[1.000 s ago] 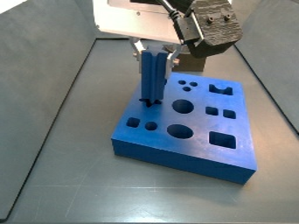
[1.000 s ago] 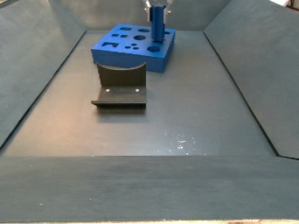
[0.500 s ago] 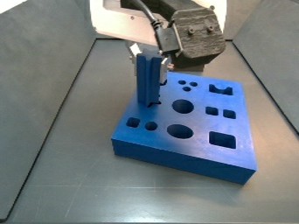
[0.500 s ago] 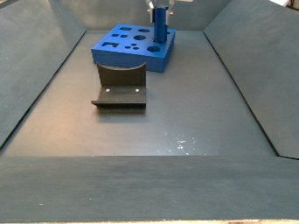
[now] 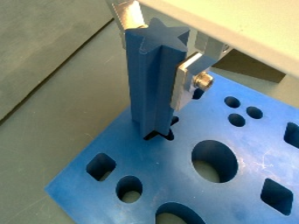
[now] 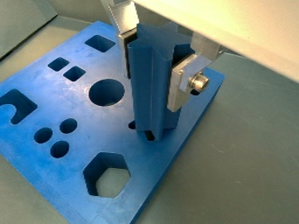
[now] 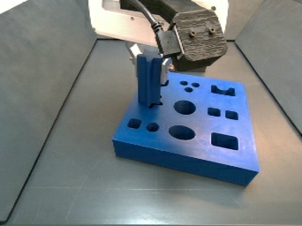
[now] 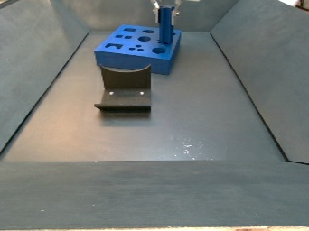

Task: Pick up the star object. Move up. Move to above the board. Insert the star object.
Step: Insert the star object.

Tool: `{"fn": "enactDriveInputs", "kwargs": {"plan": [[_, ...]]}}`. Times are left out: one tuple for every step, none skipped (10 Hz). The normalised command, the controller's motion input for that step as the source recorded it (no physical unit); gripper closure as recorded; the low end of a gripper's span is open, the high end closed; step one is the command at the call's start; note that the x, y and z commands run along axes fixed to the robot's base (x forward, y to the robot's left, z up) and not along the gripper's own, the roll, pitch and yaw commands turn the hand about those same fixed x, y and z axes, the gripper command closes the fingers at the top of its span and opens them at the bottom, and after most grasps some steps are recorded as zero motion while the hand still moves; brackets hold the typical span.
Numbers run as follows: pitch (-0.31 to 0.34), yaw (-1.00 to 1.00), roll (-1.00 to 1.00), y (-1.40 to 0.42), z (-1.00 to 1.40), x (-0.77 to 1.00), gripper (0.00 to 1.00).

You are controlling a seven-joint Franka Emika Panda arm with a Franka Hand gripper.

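Note:
The star object (image 5: 149, 83) is a tall blue prism with ridged sides, standing upright with its lower end partly over the dark star-shaped hole of the board (image 5: 163, 171). My gripper (image 5: 158, 52) is shut on its upper part, a silver finger (image 5: 187, 74) pressed flat against one side. In a wrist view the star object (image 6: 149, 92) meets the board (image 6: 163, 162) near one edge, with my gripper (image 6: 155, 66) round it. Both side views show the star object (image 7: 147, 84) (image 8: 163, 23) upright at the edge of the board (image 7: 147, 146) (image 8: 130, 60), under the gripper (image 7: 154, 55).
The dark fixture (image 8: 125, 95) stands on the grey floor right in front of the board. Sloping grey walls (image 8: 31, 99) close in the floor (image 7: 71, 177) on both sides. The board's other holes (image 7: 181, 134) include circles, ovals and squares.
The gripper has moved a little sideways with the star object. The board and fixture have not moved.

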Motion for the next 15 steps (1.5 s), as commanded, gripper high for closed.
{"fn": "enactDriveInputs", "kwargs": {"plan": [[0.034,0.01,0.37,-0.26,-0.14,0.21,1.0],[0.0,0.0,0.14,-0.15,-0.09,0.16,1.0],[0.003,0.0,0.03,0.0,0.0,0.0,1.0],[0.0,0.0,0.0,0.01,-0.02,0.0,1.0],[0.0,0.18,0.0,0.1,-0.11,0.03,1.0],[0.0,0.0,0.0,0.04,0.0,0.0,1.0],[0.0,0.0,0.0,0.04,-0.07,0.0,1.0],[0.0,0.0,0.0,0.0,-0.05,0.0,1.0],[-0.2,0.0,0.1,-0.01,-0.63,0.0,1.0],[-0.214,0.0,0.11,0.0,-1.0,0.0,1.0],[-0.214,-0.04,0.11,-0.04,-1.0,0.0,1.0],[-0.246,-0.4,0.0,-0.09,-0.96,0.0,1.0],[0.0,-0.29,0.07,0.0,-0.17,0.0,1.0],[0.0,0.0,0.03,0.0,-0.02,-0.06,1.0],[-0.146,-0.11,0.11,0.0,-0.31,-0.44,1.0]]}}
